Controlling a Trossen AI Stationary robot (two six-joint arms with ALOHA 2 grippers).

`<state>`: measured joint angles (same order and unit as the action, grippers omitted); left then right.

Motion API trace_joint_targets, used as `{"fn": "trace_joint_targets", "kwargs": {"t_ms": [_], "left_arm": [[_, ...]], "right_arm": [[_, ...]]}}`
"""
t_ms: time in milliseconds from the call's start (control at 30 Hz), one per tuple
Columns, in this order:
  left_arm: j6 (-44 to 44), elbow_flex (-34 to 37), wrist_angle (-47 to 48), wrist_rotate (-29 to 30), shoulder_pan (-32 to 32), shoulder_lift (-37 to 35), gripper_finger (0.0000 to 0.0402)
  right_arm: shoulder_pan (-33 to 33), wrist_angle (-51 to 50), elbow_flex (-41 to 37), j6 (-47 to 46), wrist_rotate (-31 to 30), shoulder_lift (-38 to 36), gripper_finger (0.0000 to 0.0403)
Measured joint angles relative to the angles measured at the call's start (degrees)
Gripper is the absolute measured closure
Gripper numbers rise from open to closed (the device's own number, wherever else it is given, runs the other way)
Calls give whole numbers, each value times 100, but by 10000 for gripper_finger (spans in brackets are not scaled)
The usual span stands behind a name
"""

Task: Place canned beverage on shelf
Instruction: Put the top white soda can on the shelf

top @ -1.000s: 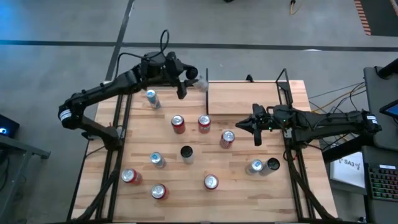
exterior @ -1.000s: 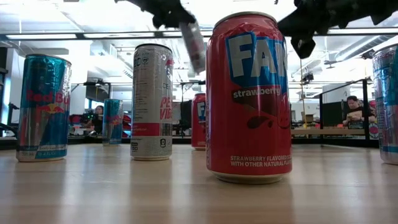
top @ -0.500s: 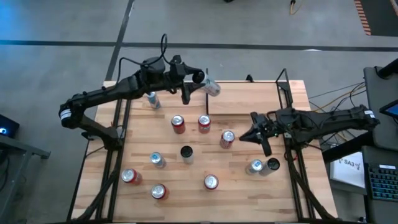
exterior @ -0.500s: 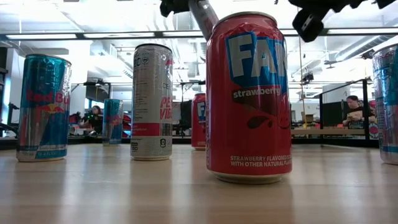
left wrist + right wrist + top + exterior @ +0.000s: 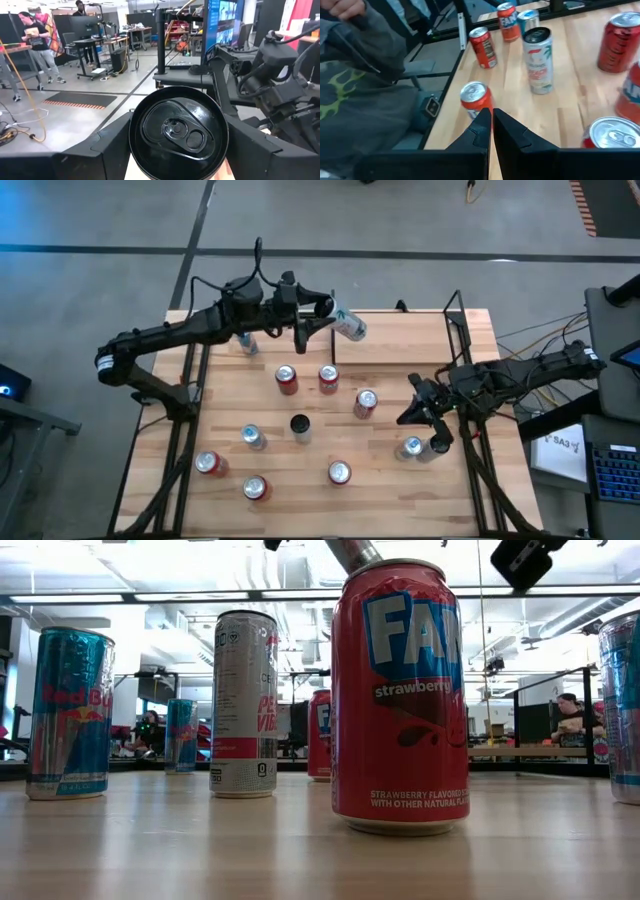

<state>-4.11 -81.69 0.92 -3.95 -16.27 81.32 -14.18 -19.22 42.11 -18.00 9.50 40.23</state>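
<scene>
Upper centre of the overhead frame, the left gripper [image 5: 325, 310], clamped on a tilted can [image 5: 349, 325], has carried it over the shelf [image 5: 400, 338] edge, nearing placement; right gripper [image 5: 408, 414], pinched together, has withdrawn.

Right gripper [image 5: 491, 122] fingers pressed together — red can [image 5: 475, 98] just beyond the tips, 1 white can [image 5: 539, 59] farther off.

Two dark jointed arms, white-banded near the base, black cables trailing.
</scene>
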Motion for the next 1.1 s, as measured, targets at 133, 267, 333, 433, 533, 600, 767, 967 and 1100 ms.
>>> {"fn": "trace_joint_targets", "kwargs": {"t_ms": [133, 267, 333, 433, 533, 600, 767, 967, 1100], "left_arm": [[19, -288, 29, 0, 0, 348, 156], [-27, -765, 322, -1, -4, 822, 156], [-117, -1094, 569, 13, -7, 1075, 156], [-261, -1672, 994, 24, -7, 1485, 156], [-395, -2311, 1600, 50, -11, 1941, 156], [-466, -2750, 2021, 62, -11, 2246, 156], [-707, -3845, 2970, 454, -7, 2961, 156], [-734, -4806, 3647, 556, -15, 3723, 156], [-722, -5321, 3944, 549, -11, 4205, 156]], "right_arm": [[-158, -72, 63, 0, 0, -55, 394], [-251, -77, 74, 2, 0, -120, 394], [-260, -86, 74, 2, 0, -140, 394], [-260, -113, 74, 8, -2, -151, 394], [-260, -137, 74, 54, -2, -149, 394], [-260, -136, 74, 57, -4, -149, 394], [-260, -136, 72, 55, -4, -149, 394], [-260, -151, 70, 52, -4, -149, 394], [-260, -151, 70, 44, -2, -149, 394]]}}
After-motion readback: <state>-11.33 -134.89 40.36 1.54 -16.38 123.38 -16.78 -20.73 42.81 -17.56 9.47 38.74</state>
